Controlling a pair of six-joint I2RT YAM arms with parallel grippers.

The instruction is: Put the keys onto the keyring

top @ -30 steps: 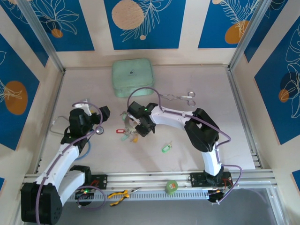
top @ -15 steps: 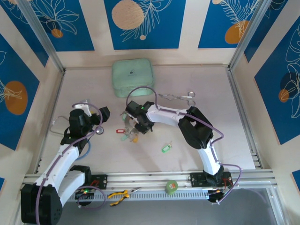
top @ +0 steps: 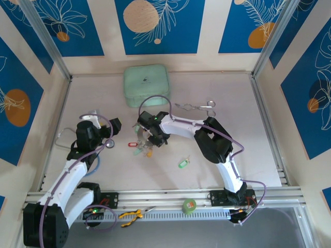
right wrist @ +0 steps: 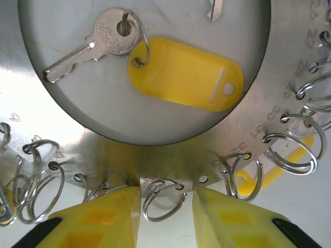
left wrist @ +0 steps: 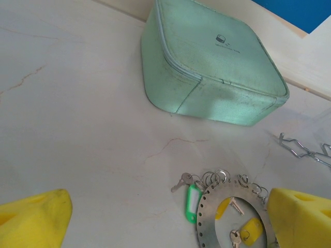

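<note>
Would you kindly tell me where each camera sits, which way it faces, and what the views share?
Top external: above and behind the bases, looking down on the table; left arm and right arm show.
Left wrist: low over the table, facing the green case and keyring; the left gripper's fingers fill the bottom corners.
Right wrist: close above the keyring and a yellow-tagged key; the right gripper's fingers straddle a split ring.
Shared: both wrist views hold the keyring.

Pale marbled worktop (top: 243, 98) lying under even light, blue leaf-patterned wall panels (top: 176, 31) enclosing it on three sides.
</note>
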